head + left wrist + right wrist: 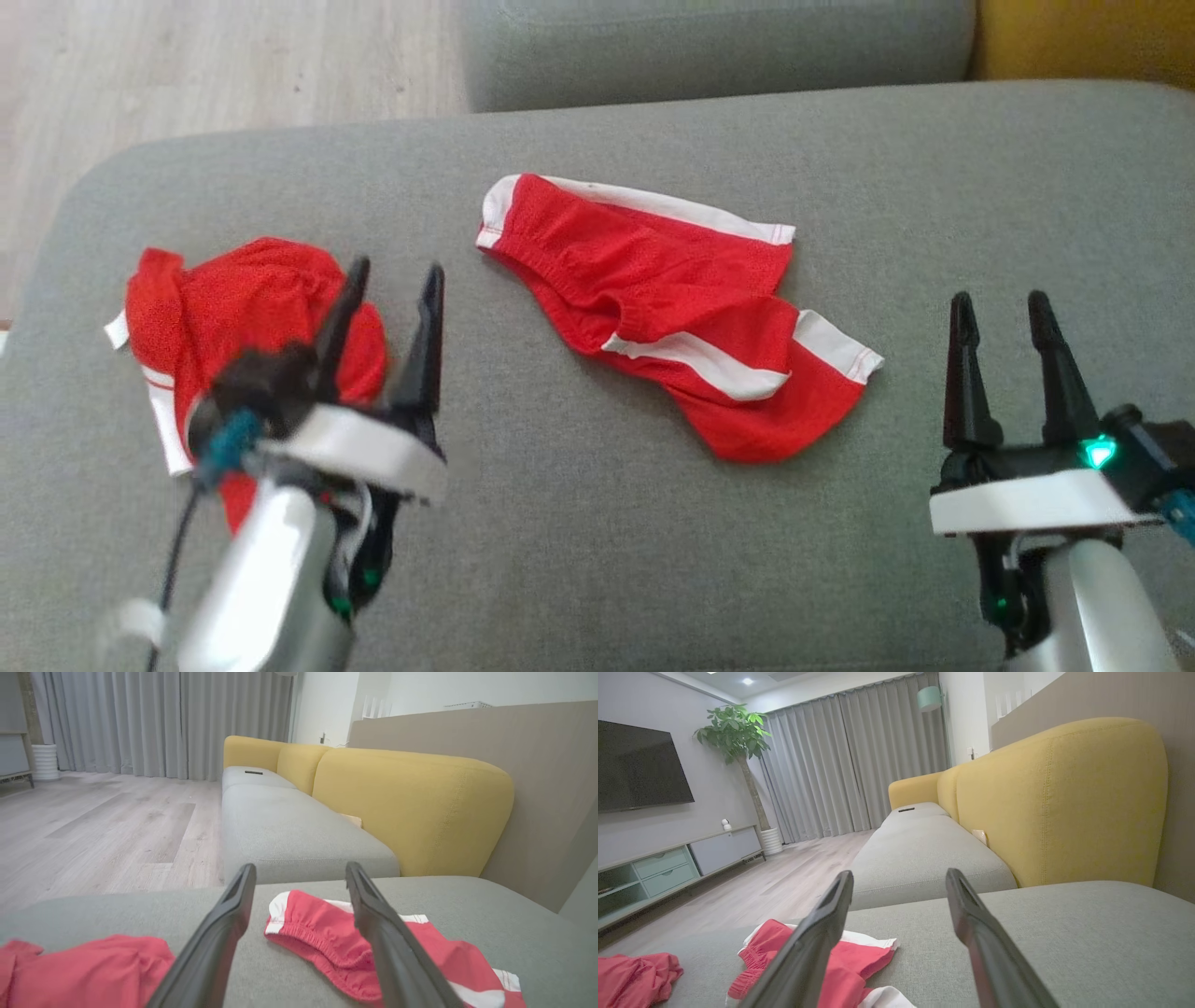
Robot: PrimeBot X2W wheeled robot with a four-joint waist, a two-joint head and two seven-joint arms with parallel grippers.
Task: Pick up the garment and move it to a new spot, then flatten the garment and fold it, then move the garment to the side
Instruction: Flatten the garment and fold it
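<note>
**Head view.** Centre of frame: red shorts with white stripes [672, 289], lying rumpled on grey sofa seat [597, 523]. Left of frame: crumpled red garment [243, 299] on same seat, well apart from shorts. Lower left: left gripper [397, 273], blurred, fingers spread and empty, overlapping crumpled garment's right edge; contact not determinable. Lower right: right gripper [1000, 303], fingers parted, empty, over bare seat to right of shorts.

**Left wrist view.** Left gripper [300, 868] released, nothing between fingers. Shorts [317, 933] at lower centre-right, partly behind right-hand finger. Crumpled garment [93, 970] in lower left corner. Yellow backrest [411, 807] at right, wood floor [93, 826] at left.

**Right wrist view.** Right gripper [900, 875] parted wide, empty. Shorts [859, 956] at lower centre-left, behind left-hand finger. Crumpled garment [635, 975] in lower left corner.
</note>
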